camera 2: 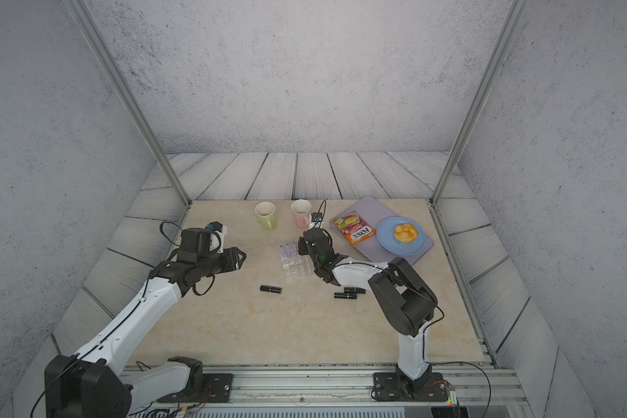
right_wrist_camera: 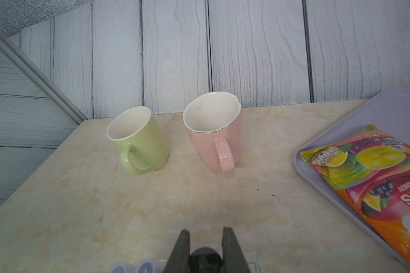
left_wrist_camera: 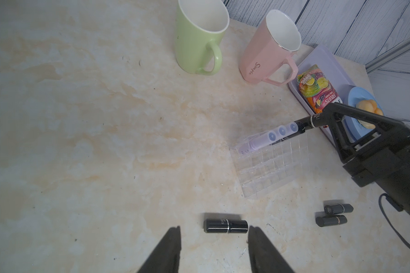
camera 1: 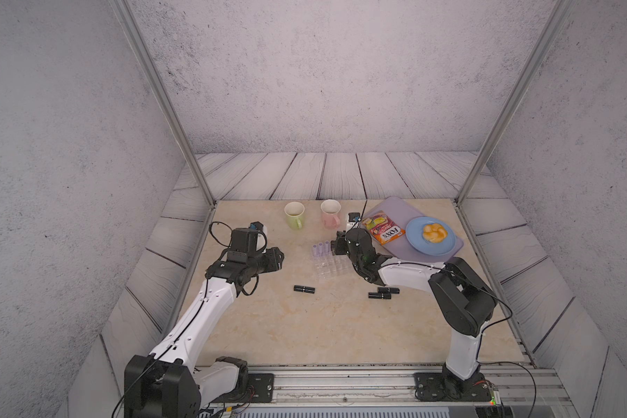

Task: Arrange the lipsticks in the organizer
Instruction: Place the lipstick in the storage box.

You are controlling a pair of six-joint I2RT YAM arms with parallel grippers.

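The right fingers (right_wrist_camera: pixel 182 250) are closed on a black lipstick (left_wrist_camera: pixel 305 123) at the far row of the organizer (left_wrist_camera: pixel 270 170), just beside the three lilac lipsticks (left_wrist_camera: pixel 282 130) that stand there. Whether its base sits in a cell is hidden. The likeliest slip is here: if the tube catches a cell wall, the light clear organizer can skid on the bench (left_wrist_camera: pixel 104 141) or tip, and a sideways nudge can knock the lilac ones askew. Let go before it is seated, and the glossy tube probably leans or topples out. The left fingers (left_wrist_camera: pixel 168 250) stand partly apart and empty, near a loose lipstick (left_wrist_camera: pixel 225 226) lying on its side across the gap between them. Closing on its ends gives a poor hold, and the round tube may roll or shoot away. Two more black lipsticks (left_wrist_camera: pixel 331 220) lie close to the right arm, which could sweep them if it pulls back low.
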